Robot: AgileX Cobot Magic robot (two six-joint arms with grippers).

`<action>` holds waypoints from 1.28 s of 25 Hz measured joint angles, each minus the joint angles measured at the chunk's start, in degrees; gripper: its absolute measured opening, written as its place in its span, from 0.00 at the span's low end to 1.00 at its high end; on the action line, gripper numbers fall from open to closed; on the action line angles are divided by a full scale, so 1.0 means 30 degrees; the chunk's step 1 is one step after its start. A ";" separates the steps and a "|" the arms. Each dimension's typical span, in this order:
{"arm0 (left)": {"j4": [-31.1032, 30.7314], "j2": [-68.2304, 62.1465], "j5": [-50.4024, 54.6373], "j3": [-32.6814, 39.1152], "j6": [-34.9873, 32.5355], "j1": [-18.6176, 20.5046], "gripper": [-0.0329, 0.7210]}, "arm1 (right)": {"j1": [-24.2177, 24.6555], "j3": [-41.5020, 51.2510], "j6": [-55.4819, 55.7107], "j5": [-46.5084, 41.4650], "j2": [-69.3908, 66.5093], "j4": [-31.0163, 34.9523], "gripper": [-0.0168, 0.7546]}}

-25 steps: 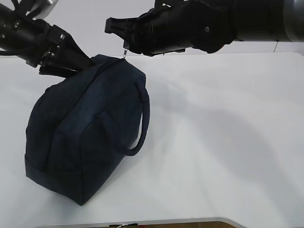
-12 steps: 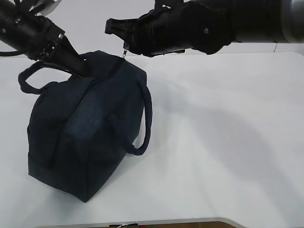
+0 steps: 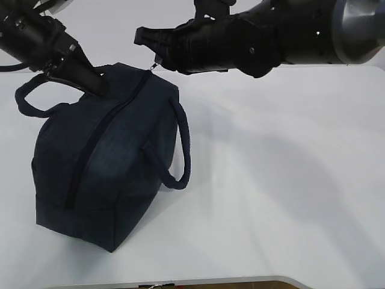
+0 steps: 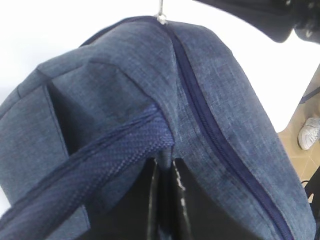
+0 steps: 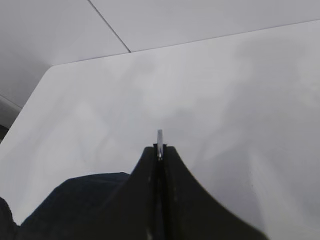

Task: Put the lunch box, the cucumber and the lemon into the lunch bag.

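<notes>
1. Lunch bag (image 3: 108,162) stands on the white table (image 3: 277,180), left of centre, zipper (image 3: 105,129) shut along the top.
2. One handle (image 3: 177,150) hangs down the bag's right side, other handle (image 3: 30,99) loops out at upper left.
3. Right claw (image 3: 157,62) above the bag's far end, jaws closed on the metal zipper pull (image 5: 159,137).
4. Left claw (image 3: 90,81) at the bag's top left, jaws pinched together on fabric beside that handle, prob. gripping the bag; contact partly hidden.
</notes>
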State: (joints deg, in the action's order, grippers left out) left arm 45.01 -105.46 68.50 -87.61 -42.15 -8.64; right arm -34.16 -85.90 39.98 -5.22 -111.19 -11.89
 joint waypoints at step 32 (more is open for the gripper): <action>-0.0397 0.0000 -0.0643 -0.0041 0.1238 -0.0347 0.04 | 0.0200 -0.2945 0.0030 -0.1047 -0.2267 0.0478 0.03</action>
State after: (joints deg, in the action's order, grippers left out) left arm 43.82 -105.46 66.57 -87.73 -38.43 -9.68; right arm -33.56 -94.73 40.07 -8.36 -117.99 -10.46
